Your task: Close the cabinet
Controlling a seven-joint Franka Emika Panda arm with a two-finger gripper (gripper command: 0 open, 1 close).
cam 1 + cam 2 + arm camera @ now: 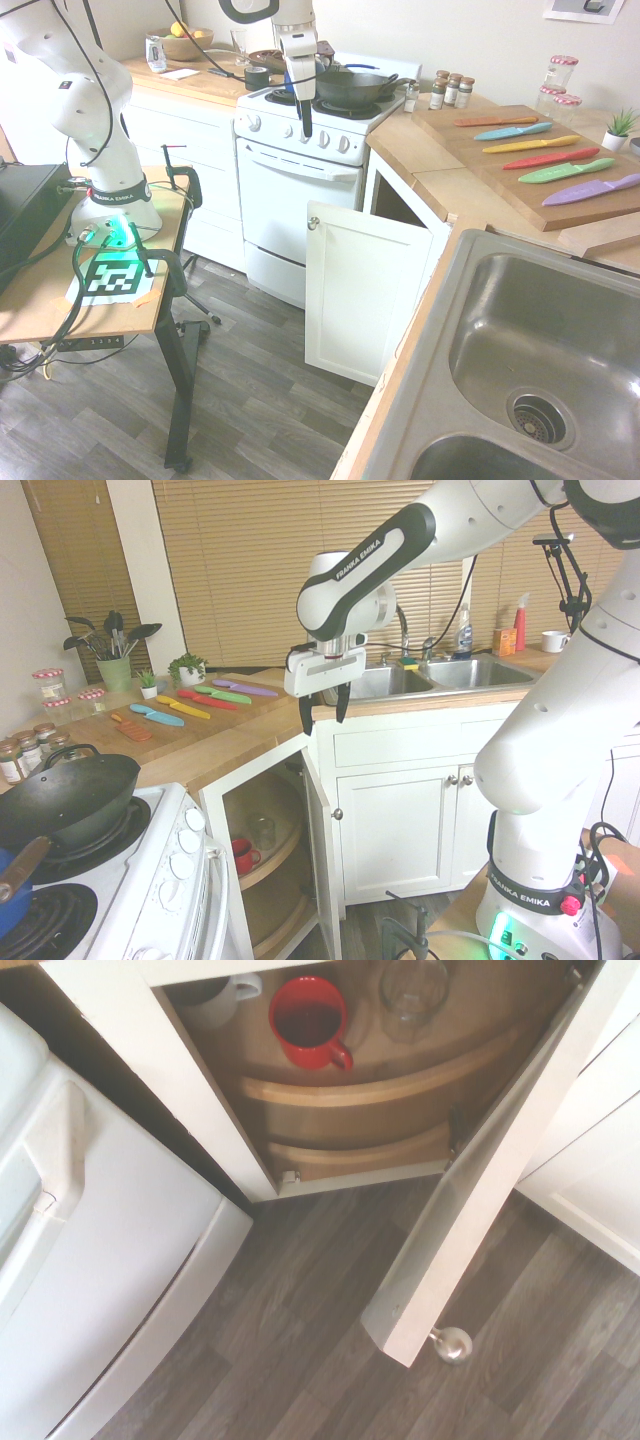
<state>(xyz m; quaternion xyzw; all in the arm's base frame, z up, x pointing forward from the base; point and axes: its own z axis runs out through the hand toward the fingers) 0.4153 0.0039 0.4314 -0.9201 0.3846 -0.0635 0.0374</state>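
White base cabinet (pixel 385 215) beneath butcher-block wooden counter (pixel 430 165), beside white oven (pixel 295 200). Tall recessed-panel door (pixel 362 290) swung wide open, small round silver knob (pixel 313 223) at its free top corner. Inside: curved wooden shelves (pixel 385 1085), glossy red mug (pixel 310 1020), clear glass jar (pixel 412 995). Claw (pixel 324 712) released, fingers spread, pointing down, hovering above the door and apart from it. Likely risks: glancing off smooth painted panel, snagging on knob, or pushing near the hinge, leaving door ajar.

My view: white oven beside wood floor; curved cabinet shelf (pixel 400 1085) bearing red mug (pixel 308 1020).
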